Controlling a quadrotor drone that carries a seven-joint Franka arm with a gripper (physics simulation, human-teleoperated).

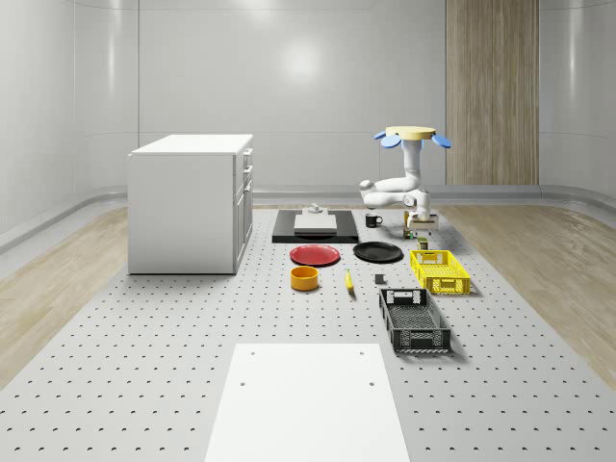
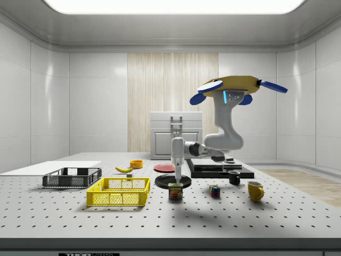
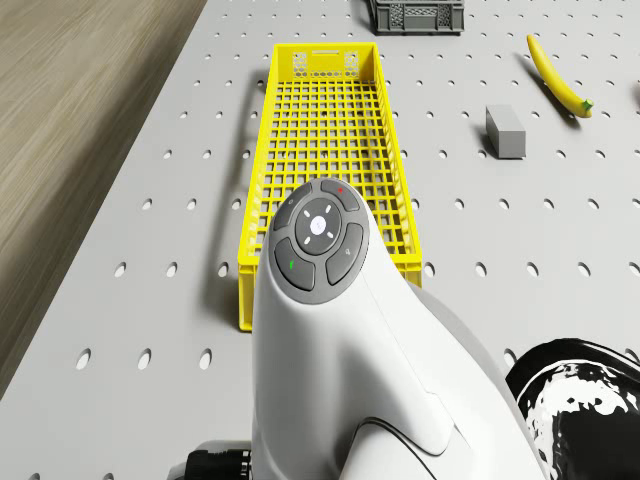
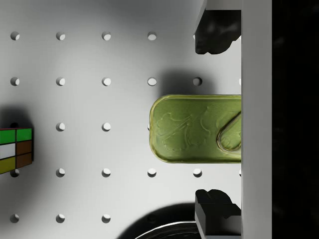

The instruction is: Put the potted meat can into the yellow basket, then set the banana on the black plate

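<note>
The potted meat can (image 2: pixel 176 192) stands on the table between the yellow basket (image 2: pixel 119 191) and a Rubik's cube (image 2: pixel 214 191). My gripper (image 2: pixel 177 181) points straight down just above the can, open. In the wrist view the can's gold-green lid (image 4: pixel 194 128) lies between the two fingertips (image 4: pixel 214 27), with a gap on each side. The drone (image 2: pixel 234 88) hovers high over the table, toward the side view's right of the can. The banana (image 1: pixel 348 280) lies in front of the black plate (image 1: pixel 377 252). The basket (image 3: pixel 330 150) lies beyond my wrist.
A red plate (image 1: pixel 315 255), orange bowl (image 1: pixel 304 278) and black basket (image 1: pixel 414 320) are nearby. A black mug (image 2: pixel 234 177) and yellow mug (image 2: pixel 255 190) stand to the side view's right. A white cabinet (image 1: pixel 192 202) and a small grey block (image 3: pixel 506 131) are also there.
</note>
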